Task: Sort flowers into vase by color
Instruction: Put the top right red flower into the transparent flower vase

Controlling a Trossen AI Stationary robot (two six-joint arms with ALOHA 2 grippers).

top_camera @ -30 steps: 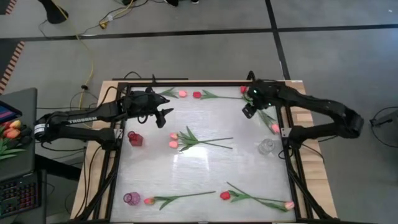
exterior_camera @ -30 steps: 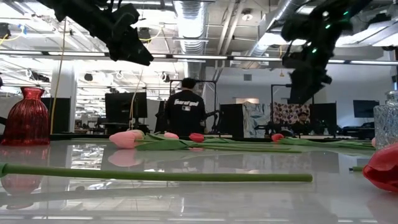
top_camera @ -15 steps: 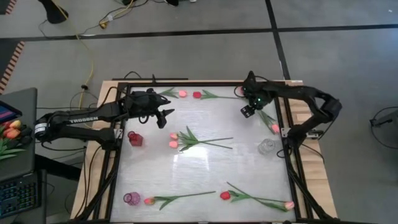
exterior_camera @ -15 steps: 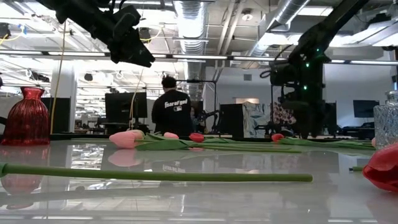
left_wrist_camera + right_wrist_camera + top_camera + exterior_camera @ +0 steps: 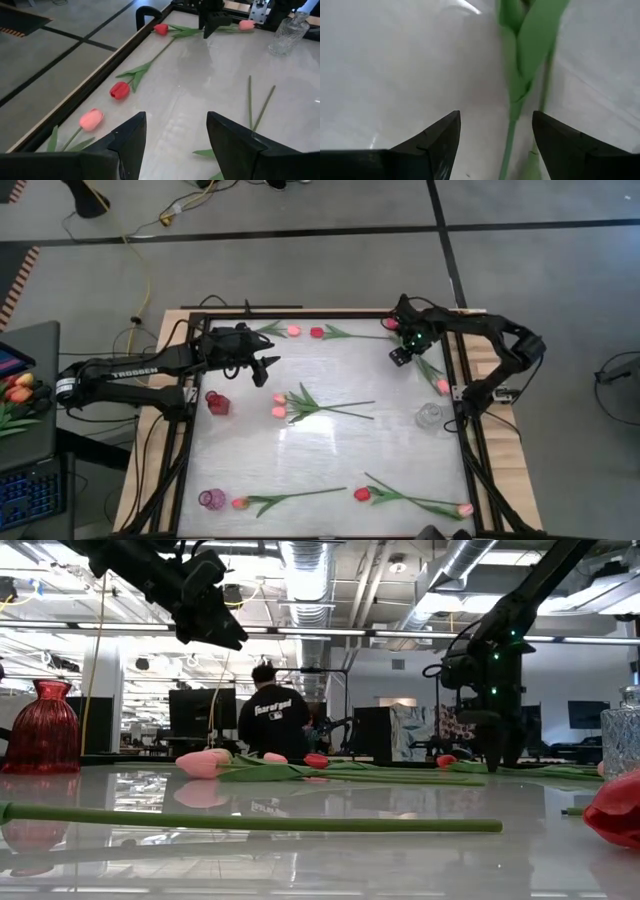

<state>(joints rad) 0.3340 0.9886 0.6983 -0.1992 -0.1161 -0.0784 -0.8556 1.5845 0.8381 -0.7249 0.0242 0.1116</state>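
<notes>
We see a robotics lab set in a large open-plan industrial workspace. Exposed silver ducts (image 5: 310, 565) and pipes run under a bare ceiling lit by long strip lights. Beyond the glossy white table (image 5: 330, 860), rows of dark monitors (image 5: 195, 710) stand on desks, and a person in a black printed top (image 5: 272, 720) stands among them. From above, the framed table (image 5: 330, 470) stands on a smooth grey floor, with a yellow cable (image 5: 140, 250) trailing over the floor and a keyboard (image 5: 28, 490) beside it.
</notes>
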